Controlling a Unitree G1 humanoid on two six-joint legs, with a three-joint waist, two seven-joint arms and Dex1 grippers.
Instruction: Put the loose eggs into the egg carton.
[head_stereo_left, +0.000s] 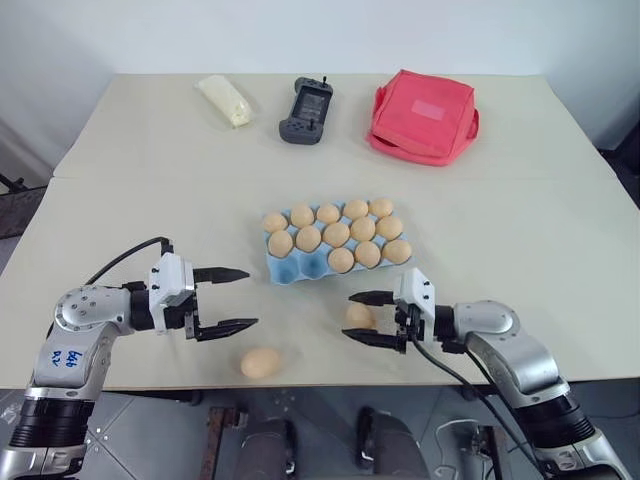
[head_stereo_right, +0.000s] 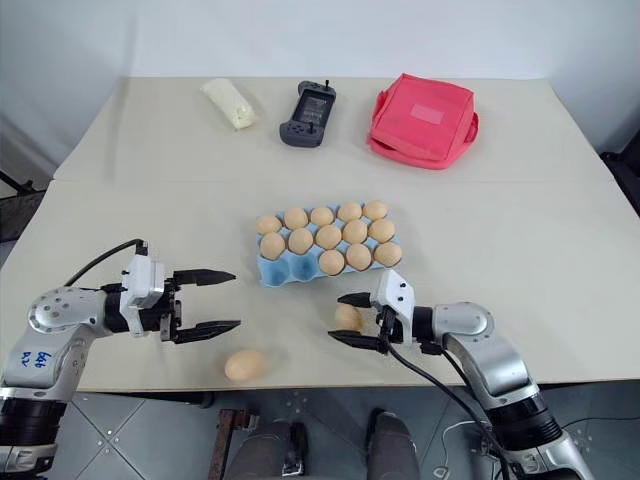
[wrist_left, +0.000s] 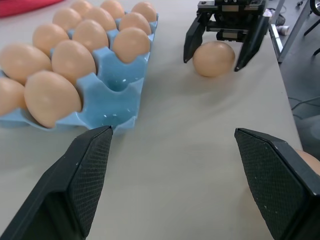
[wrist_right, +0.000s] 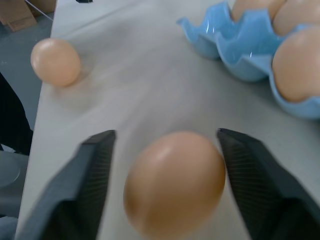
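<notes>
The light blue egg carton (head_stereo_left: 290, 268) lies mid-table with most cups filled by tan eggs and its near-left cups bare. One loose egg (head_stereo_left: 359, 315) rests on the table between the fingers of my right gripper (head_stereo_left: 350, 315). The jaws straddle it with small gaps on both sides, as the right wrist view shows around the egg (wrist_right: 175, 182). A second loose egg (head_stereo_left: 261, 362) sits near the table's front edge, just below and right of my left gripper (head_stereo_left: 240, 298), which is wide open and empty.
Along the far side of the table lie a pale yellow packet (head_stereo_left: 226, 98), a black handheld device (head_stereo_left: 306, 110) and a red fabric pouch (head_stereo_left: 423, 116). The front edge of the table (head_stereo_left: 320, 383) runs close beneath both grippers.
</notes>
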